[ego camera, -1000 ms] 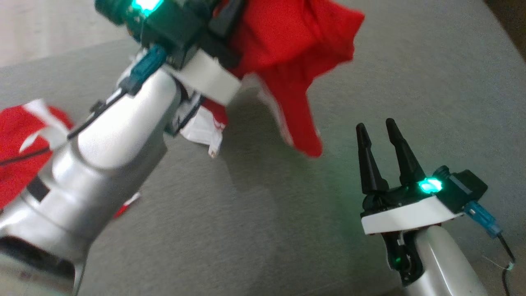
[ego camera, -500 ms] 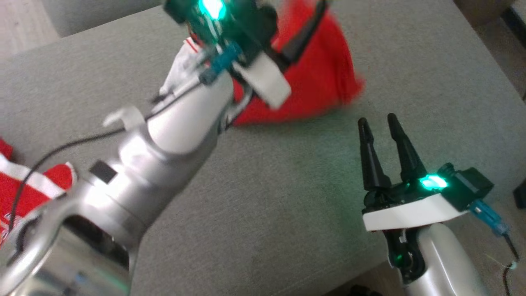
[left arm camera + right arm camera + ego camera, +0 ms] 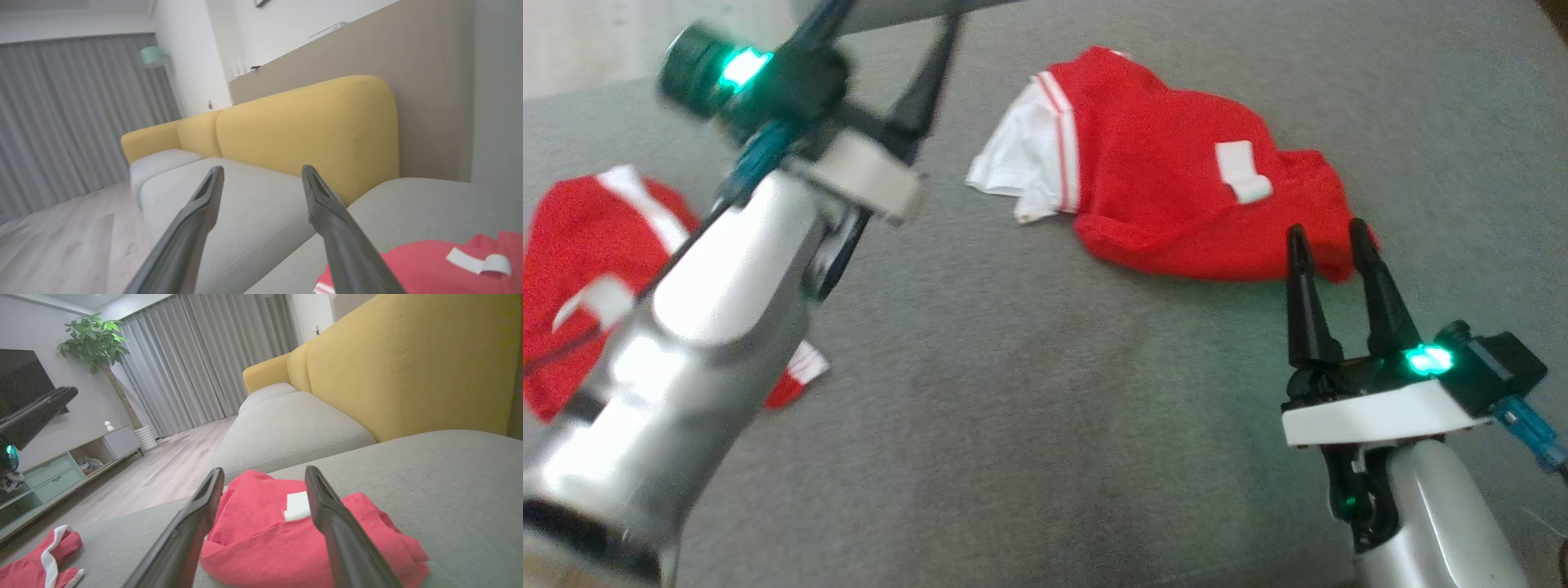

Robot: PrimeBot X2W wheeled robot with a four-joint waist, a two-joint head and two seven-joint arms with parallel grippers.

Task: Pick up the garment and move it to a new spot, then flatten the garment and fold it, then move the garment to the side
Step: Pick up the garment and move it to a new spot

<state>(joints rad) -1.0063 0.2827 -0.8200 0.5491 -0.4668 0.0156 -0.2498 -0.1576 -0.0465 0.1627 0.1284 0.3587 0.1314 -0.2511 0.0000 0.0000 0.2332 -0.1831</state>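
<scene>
At the left edge of the grey cushion [image 3: 1029, 392] lies a second red garment [image 3: 572, 245] with white trim, partly behind the left forearm; it does not look like the piece in hand.

The left end effector [image 3: 261, 171] is raised above the cushion's far left part. Its two fingers are spread wide with nothing between them, and they point off past the far edge toward the yellow backrest [image 3: 306, 122]. From it the garment [image 3: 1176, 188] lies down and to the right, showing in the lower right corner of the left wrist view.

The garment rests crumpled on the far right part of the cushion, held by neither arm. Its long axis runs roughly left to right, from the white sleeve [image 3: 1021, 163] down to a bunched red end nearer the right edge, with a white label [image 3: 1241, 171] on top.

The right end effector [image 3: 1326, 227] is wide open and empty. Its fingertips sit right at the near hem of that bunched right end, and whether they touch the cloth I cannot tell. In the right wrist view the garment lies straight ahead between its fingers.

So the right arm is much the nearer. The flattening step likely depends on it taking the right end while the left arm comes down and across to the sleeve end, so the cloth can be drawn out along its length.
</scene>
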